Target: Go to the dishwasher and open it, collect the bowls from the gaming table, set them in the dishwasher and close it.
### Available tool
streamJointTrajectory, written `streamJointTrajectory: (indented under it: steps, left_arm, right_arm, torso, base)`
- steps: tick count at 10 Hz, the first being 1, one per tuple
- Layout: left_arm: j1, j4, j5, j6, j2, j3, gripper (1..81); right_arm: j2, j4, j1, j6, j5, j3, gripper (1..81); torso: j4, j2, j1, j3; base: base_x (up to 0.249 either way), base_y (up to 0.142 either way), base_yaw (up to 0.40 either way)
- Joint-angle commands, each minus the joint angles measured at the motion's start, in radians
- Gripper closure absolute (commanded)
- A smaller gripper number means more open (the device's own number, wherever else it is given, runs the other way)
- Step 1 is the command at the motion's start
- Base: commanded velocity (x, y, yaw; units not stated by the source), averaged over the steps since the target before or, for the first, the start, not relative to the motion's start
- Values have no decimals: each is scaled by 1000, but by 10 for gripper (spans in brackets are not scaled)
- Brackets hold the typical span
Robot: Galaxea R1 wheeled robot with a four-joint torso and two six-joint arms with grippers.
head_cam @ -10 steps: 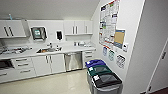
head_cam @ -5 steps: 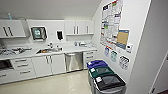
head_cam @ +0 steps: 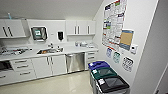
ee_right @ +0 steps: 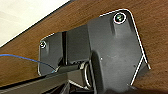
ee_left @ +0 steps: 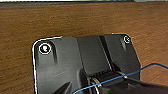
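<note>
- Brown wood grain (ee_left: 82, 20) fills the background of the left wrist view, behind the robot's own dark plate; whether the left jaws stand wide or narrow — I cannot tell.
- The right wrist view has the same brown wood surface (ee_right: 155, 22) behind the plate, with a pale floor (ee_right: 22, 15) beyond its edge; the state of the right jaws cannot be told either.
- A thin blue cable (ee_left: 150, 67) crosses the left wrist's plate.
- In the head view the dishwasher (head_cam: 75, 62) — a stainless-steel front with a horizontal bar handle near its top — sits closed under the white bench (head_cam: 30, 53).
- Just beside the dishwasher, on the side toward the sink (head_cam: 49, 51), are white cabinet doors (head_cam: 48, 66); further along that side, white drawers (head_cam: 21, 67) with dark handles.
- On the dishwasher's other side is a narrow stack of white drawers (head_cam: 91, 57) against the poster wall.
- Above the dishwasher hang white wall cabinets (head_cam: 80, 27); a dark dispenser (head_cam: 60, 35) is mounted on the wall near them.
- In front of the dishwasher, along the wall of posters (head_cam: 113, 23), stand three bins: blue-lidded (head_cam: 98, 65) nearest the dishwasher, then green (head_cam: 105, 73), then black (head_cam: 113, 85).
- Pale glossy floor (head_cam: 55, 86) lies before the dishwasher.
</note>
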Motion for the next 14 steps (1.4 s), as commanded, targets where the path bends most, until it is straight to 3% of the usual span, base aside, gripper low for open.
streamJointTrajectory:
  steps: [1,14]
  left_arm:
    - [-57,6,51,2,-14,12,10]
    - [-57,10,48,3,-8,9,10]
  right_arm:
    - [-19,-3,55,-4,-53,10,10]
    - [-14,-4,62,-5,-53,-2,10]
  torso:
    - [0,0,0,0]
    - [0,1,1,0]
  base:
    - [163,0,0]
    - [171,5,0]
